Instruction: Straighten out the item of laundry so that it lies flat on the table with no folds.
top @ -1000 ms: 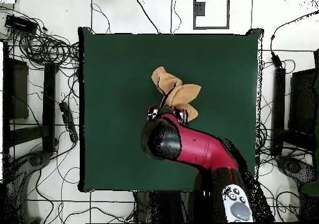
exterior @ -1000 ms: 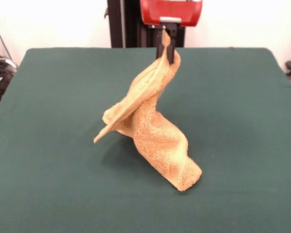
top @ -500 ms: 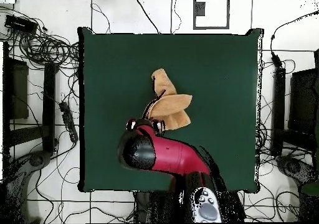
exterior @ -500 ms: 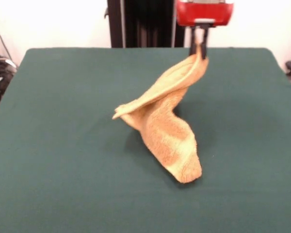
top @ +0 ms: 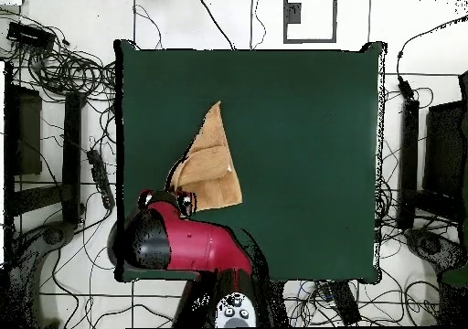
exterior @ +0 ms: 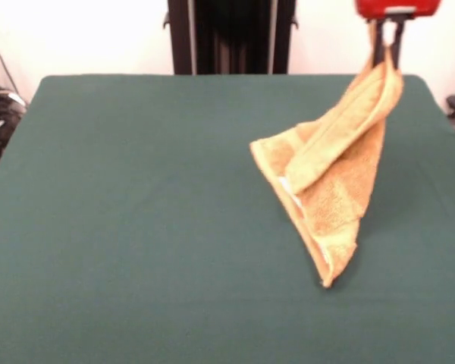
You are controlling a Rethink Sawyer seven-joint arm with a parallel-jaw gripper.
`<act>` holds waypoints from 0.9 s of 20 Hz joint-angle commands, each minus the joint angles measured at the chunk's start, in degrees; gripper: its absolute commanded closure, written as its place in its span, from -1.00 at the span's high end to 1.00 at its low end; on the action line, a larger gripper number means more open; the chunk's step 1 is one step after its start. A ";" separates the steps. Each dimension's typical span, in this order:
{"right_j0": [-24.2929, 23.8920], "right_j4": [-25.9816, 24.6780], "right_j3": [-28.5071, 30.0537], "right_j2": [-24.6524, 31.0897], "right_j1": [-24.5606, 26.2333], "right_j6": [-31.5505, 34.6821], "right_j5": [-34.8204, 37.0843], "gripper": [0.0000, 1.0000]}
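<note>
The orange-tan towel [exterior: 331,173] hangs from my gripper [exterior: 387,50] by one corner, near the table's far right side in the front view. Its lower part trails down onto the dark green table [exterior: 136,212], with its lowest tip resting on the cloth. It is folded over itself, and a white edge shows along the left fold. In the overhead view the towel [top: 209,164] stretches from the arm [top: 183,243] up toward the table's middle-left. My gripper is shut on the towel's corner.
The robot's black pedestal [exterior: 231,36] stands behind the table's far edge. Cables and equipment [top: 64,79] lie on the floor around the table. The gripper is close to the table's right edge in the front view.
My gripper has carried the towel corner to the right in the front view. The towel has been dragged along and has stretched out into a longer, flatter hanging shape.
</note>
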 commanded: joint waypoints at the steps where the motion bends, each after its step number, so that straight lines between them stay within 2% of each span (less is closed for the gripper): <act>1: 3.20 6.90 5.50 2.37 0.56 21.57 -6.02 -1.00; 7: 2.91 6.94 6.42 5.16 1.30 24.43 -9.38 -1.00; 8: 2.77 6.76 6.43 5.69 1.44 25.11 -9.86 1.00; 18: 2.30 5.69 6.62 6.11 1.42 25.82 -11.55 1.00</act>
